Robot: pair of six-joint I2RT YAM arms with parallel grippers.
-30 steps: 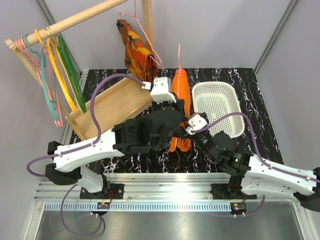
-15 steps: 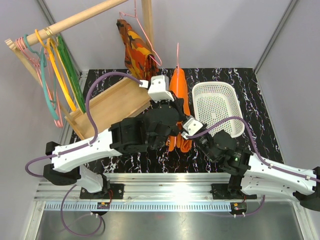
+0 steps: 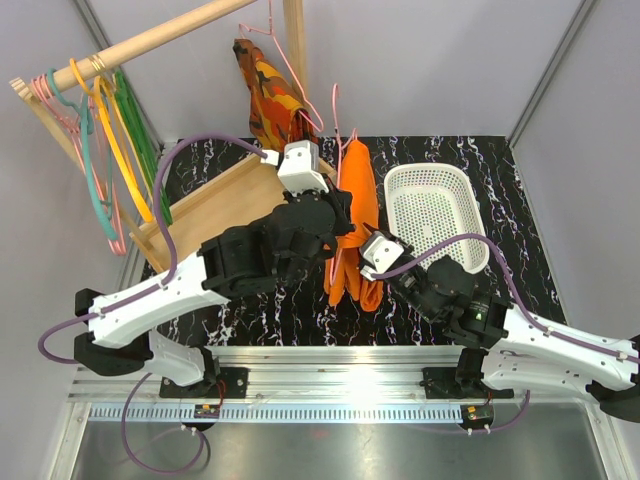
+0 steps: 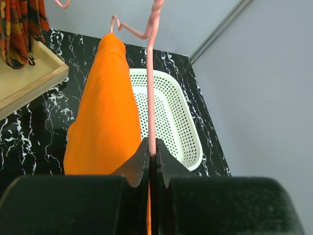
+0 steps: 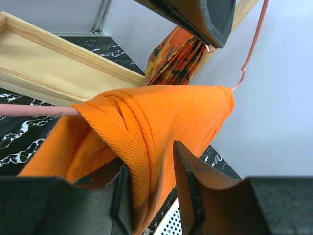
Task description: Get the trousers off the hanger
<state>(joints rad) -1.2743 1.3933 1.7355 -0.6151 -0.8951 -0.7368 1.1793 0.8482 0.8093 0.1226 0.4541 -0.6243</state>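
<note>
The trousers (image 3: pixel 360 190), plain orange cloth, hang folded over the hanger (image 3: pixel 337 130), a thin pink wire, above the black marbled table. My left gripper (image 4: pixel 152 147) is shut on the hanger's wire (image 4: pixel 150 98), with the trousers (image 4: pixel 105 112) draped just left of it. From the lower right, my right gripper (image 5: pixel 150 156) is partly open around a bunched fold of the trousers (image 5: pixel 161 112), close to the hanger's bar (image 5: pixel 34 109). In the top view the right gripper (image 3: pixel 365 270) sits about halfway down the trousers.
A white perforated basket (image 3: pixel 470 190) lies right of the trousers. A wooden tray (image 3: pixel 220 205) leans at the left. A red, orange and yellow patterned garment (image 3: pixel 270 95) hangs behind. Coloured hangers (image 3: pixel 110 150) hang on the wooden rail (image 3: pixel 150 40).
My left arm has carried the hanger and trousers to the left. My right gripper followed leftward and its jaws narrowed onto the cloth.
</note>
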